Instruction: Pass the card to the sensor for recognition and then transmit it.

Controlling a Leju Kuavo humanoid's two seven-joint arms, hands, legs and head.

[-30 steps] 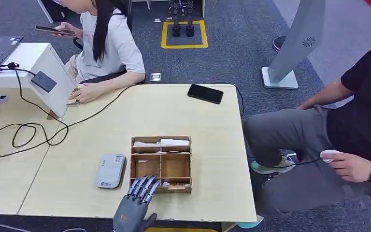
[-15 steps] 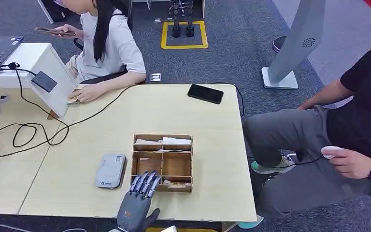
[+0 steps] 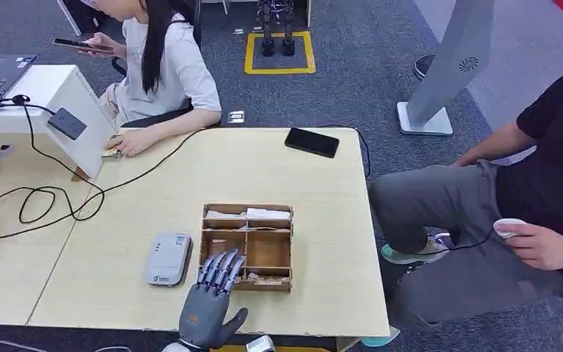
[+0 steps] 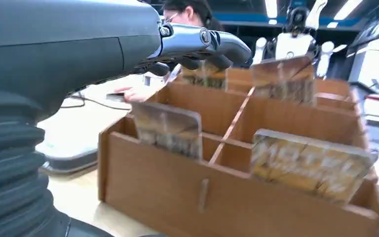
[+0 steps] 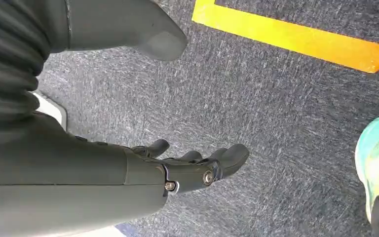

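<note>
A wooden divided box (image 3: 290, 249) sits in the middle of the table, with cards standing in its compartments. The left wrist view shows one card (image 4: 168, 129) in the near compartment and another card (image 4: 311, 163) beside it. A grey card sensor (image 3: 167, 258) lies flat just left of the box. My left hand (image 3: 209, 308) reaches in from the table's near edge. Its fingers (image 3: 222, 268) are straight and apart, over the box's near-left corner, and hold nothing. My right hand (image 5: 187, 165) hangs over the carpet with its fingers loosely apart and nothing in it.
A black phone (image 3: 311, 141) lies at the table's far right. Black cables (image 3: 51, 198) loop across the left side near a white stand (image 3: 73, 117). One person sits at the far edge with a hand on the table (image 3: 128, 141); another sits to the right (image 3: 528, 191).
My left hand has slid forward, so its fingers now reach over the box's near-left corner. The seated person's hand at the right has shifted slightly.
</note>
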